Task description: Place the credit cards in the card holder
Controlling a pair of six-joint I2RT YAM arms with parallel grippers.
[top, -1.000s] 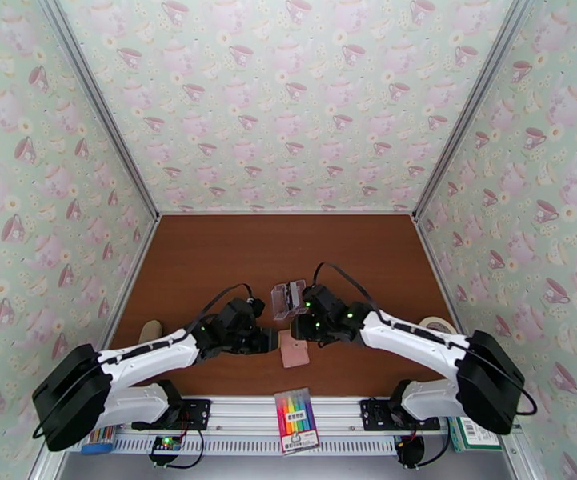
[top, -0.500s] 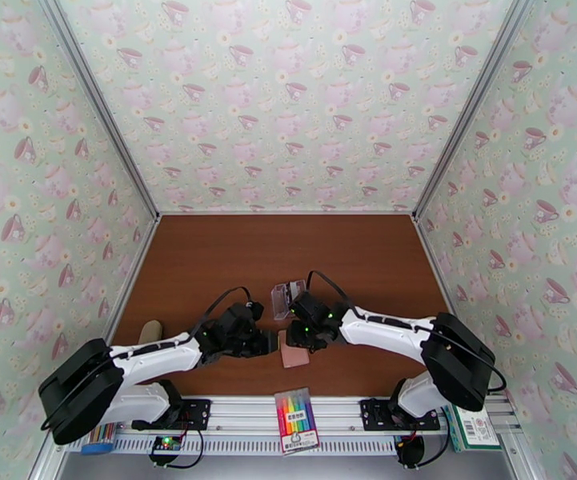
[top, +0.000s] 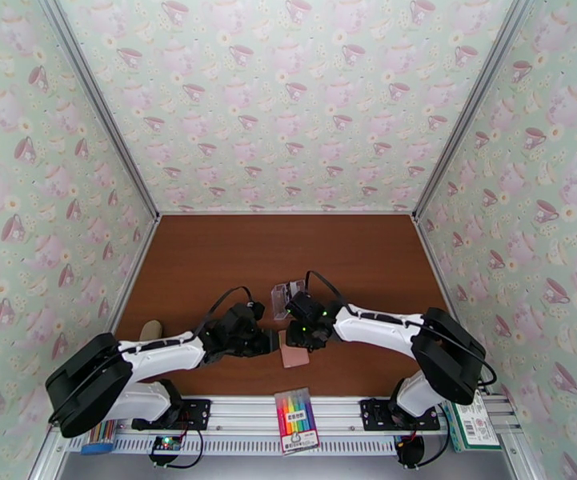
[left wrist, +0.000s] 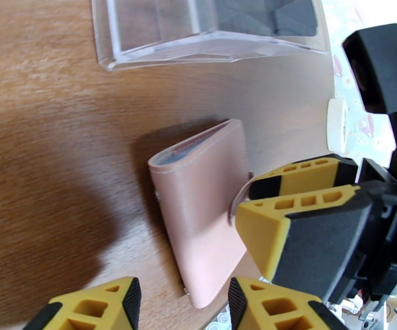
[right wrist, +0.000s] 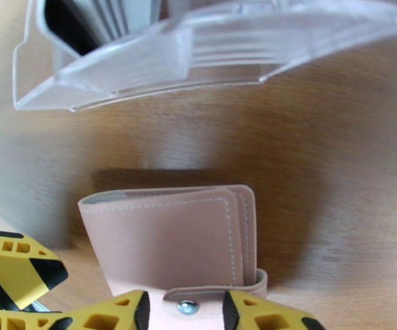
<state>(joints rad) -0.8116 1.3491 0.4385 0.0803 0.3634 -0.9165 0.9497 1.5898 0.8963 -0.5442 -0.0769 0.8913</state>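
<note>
Between the right gripper's [right wrist: 184,304] newly advanced jaws the card holder's [left wrist: 204,215] snap tab [right wrist: 242,284] is framed, pinch unclear; left gripper's [left wrist: 181,304] jaws are spread; unsnapping is expected.

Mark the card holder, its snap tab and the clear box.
card holder [left wrist: 198,215], left wrist view, middle of the pink outer cover.
snap tab [right wrist: 188,307], right wrist view, on its metal stud.
clear box [left wrist: 198,42], left wrist view, on the transparent wall facing the holder.

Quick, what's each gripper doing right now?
Left gripper: open, holding nothing.
Right gripper: fingers flank the snap tab of the card holder; grip cannot be told.
</note>
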